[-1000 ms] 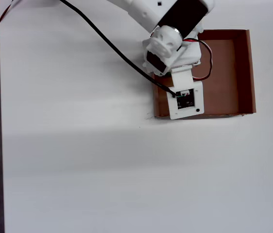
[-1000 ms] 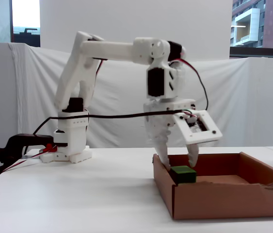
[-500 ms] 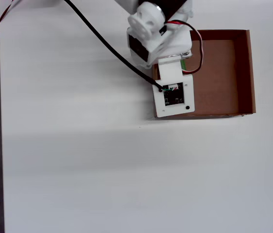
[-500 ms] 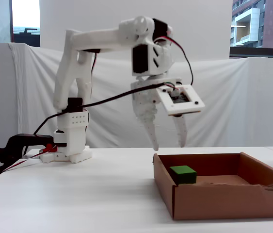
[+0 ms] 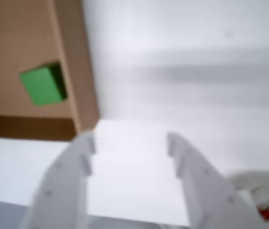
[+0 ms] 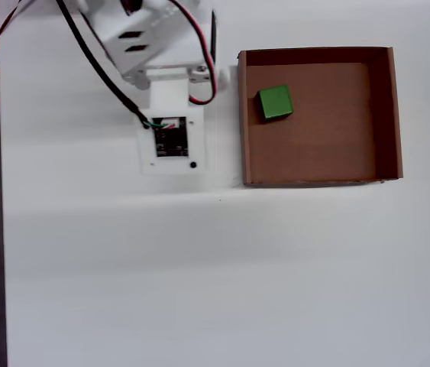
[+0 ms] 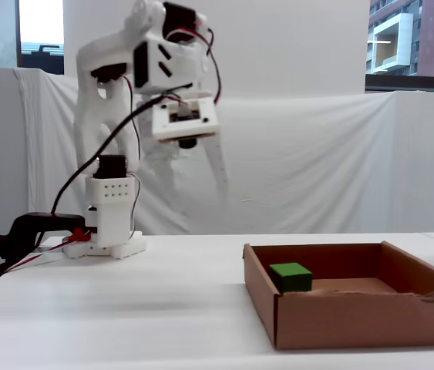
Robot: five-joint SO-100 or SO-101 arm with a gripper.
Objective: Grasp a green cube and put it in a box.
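Small bright-green matte cube [image 6: 276, 102] sits flat on the floor of the shallow square brown cardboard box [image 6: 383, 115], in the corner region that the overhead view shows as upper left, close to the left wall but not clearly touching it. In the fixed view the cube [image 7: 291, 277] lies near the box's [image 7: 355, 324] left wall, below the rim line. In the wrist view the cube [image 5: 43, 85] appears inside the box [image 5: 79, 71] at upper left, just beside the upright cardboard wall; this frame is blurred. The white two-finger gripper [image 5: 130, 142] has its fingers spread apart, nothing between them, only bare white table [image 5: 196, 71] visible through the gap. In the fixed view the gripper [image 7: 193, 181] hangs high above the tabletop, fingers pointing down, to the left of the box and well apart from the cube. The white arm [image 6: 153, 46] with red and black cables stands left of the box in the overhead view, over the white table [image 6: 199, 290].
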